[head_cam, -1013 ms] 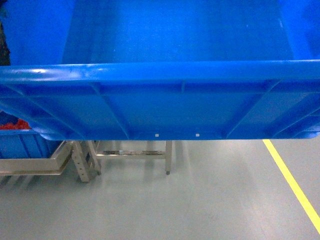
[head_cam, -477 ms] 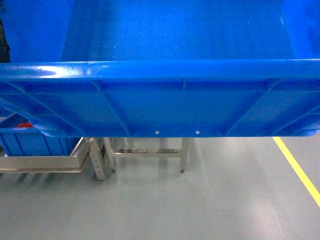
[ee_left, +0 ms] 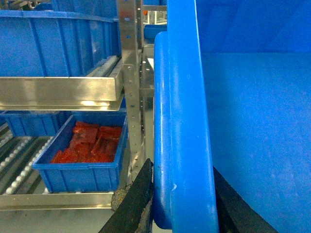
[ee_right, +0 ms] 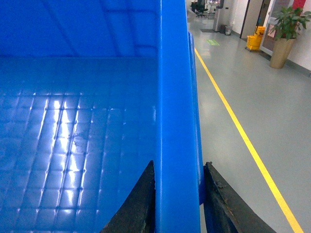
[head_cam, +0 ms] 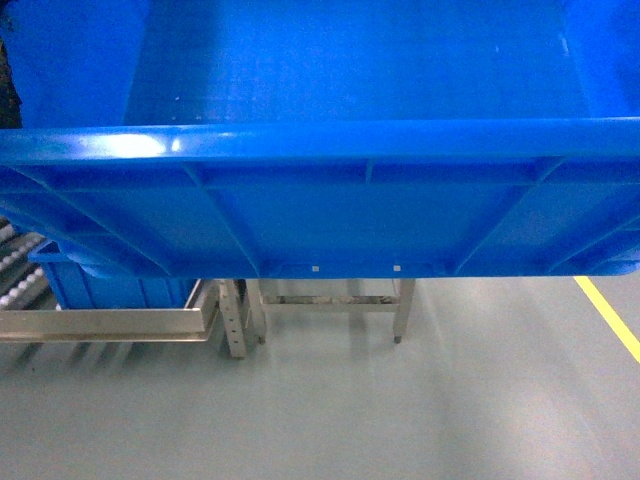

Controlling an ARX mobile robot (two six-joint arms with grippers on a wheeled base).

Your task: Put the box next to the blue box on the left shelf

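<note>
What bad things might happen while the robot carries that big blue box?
The box hangs only by its rims in the left gripper and right gripper; if one pair of jaws slips, it may tip. It also fills the head view, so it might bump the steel rack post or the small bin of red packets.

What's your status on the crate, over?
Both grippers, left and right, clamped on box rims. Box carried, not yet on left shelf. Rack upright close beside box's left rim.
</note>
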